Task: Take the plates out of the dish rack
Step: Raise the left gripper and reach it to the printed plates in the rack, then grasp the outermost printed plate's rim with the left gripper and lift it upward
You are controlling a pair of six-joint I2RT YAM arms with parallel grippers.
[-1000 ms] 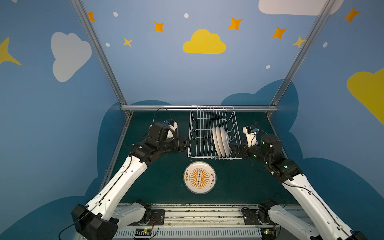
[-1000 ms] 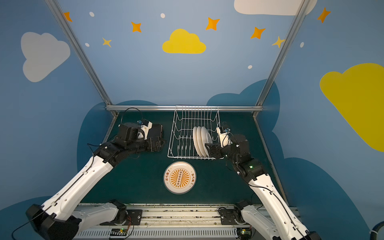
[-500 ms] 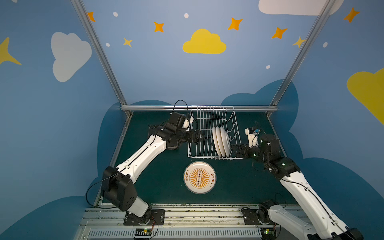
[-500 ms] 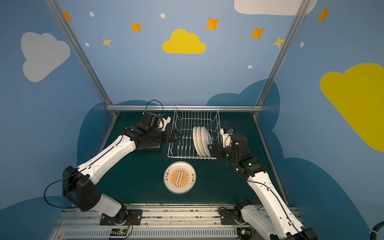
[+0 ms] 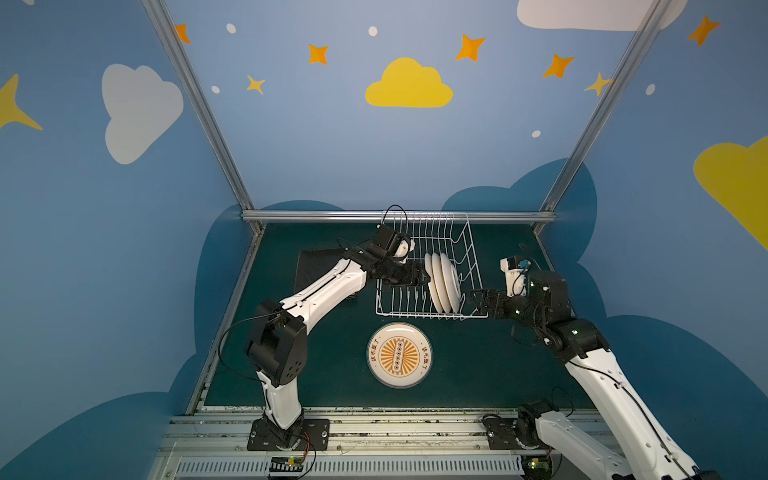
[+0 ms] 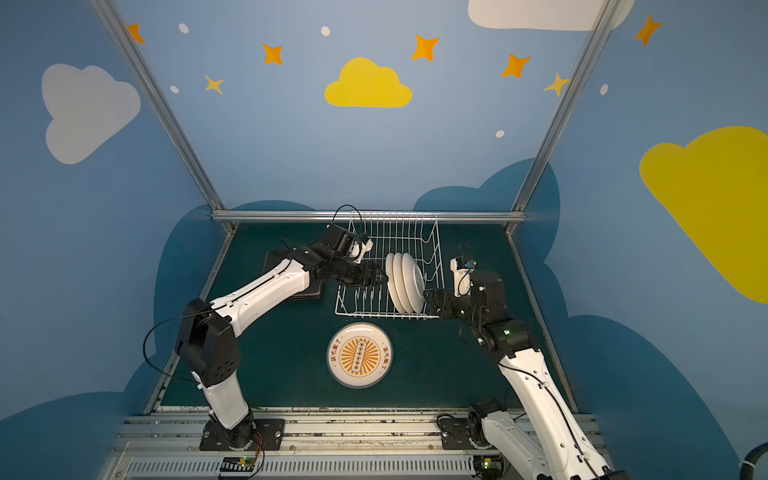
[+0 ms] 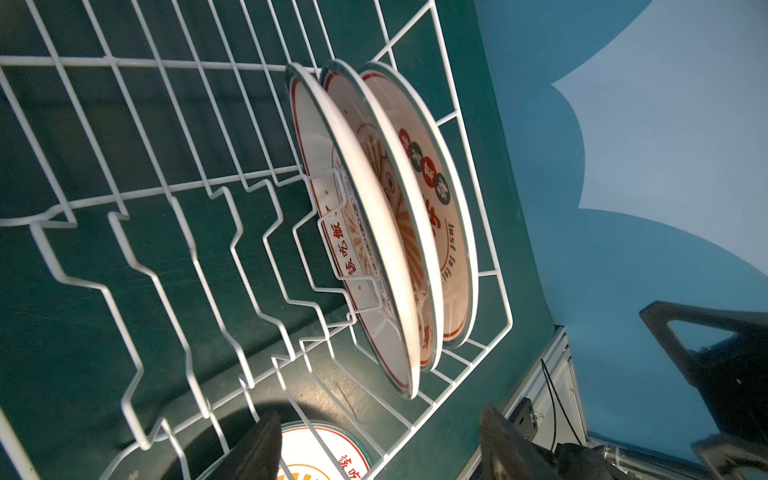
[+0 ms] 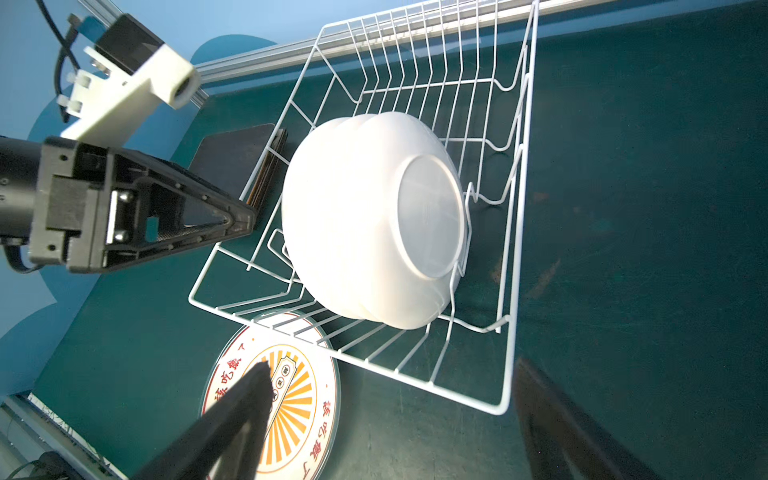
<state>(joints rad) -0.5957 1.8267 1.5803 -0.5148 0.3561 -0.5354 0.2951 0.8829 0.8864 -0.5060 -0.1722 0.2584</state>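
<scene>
The white wire dish rack [image 5: 399, 300] [image 6: 360, 300] stands at the back of the table. Three round white plates [image 5: 444, 282] [image 6: 406, 282] stand upright in its right half, printed faces [image 7: 374, 232] towards my left gripper. A fourth round plate [image 5: 400, 355] [image 6: 360, 355] lies face up in front of the rack. My left gripper [image 5: 424, 276] [image 7: 380, 436] is inside the rack, open, just short of the leftmost standing plate. My right gripper [image 5: 473, 297] [image 8: 390, 386] hovers open outside the rack's right side, facing the plates' white backs [image 8: 365, 216].
A stack of black square plates [image 5: 316, 266] [image 8: 237, 153] lies on the table left of the rack, partly under the left arm. An aluminium rail [image 5: 316, 216] runs along the back edge behind the rack. Blue walls close in both sides.
My left gripper has swung right, from beside the black plates over the rack's left side to the standing plates. The right gripper has barely moved.
</scene>
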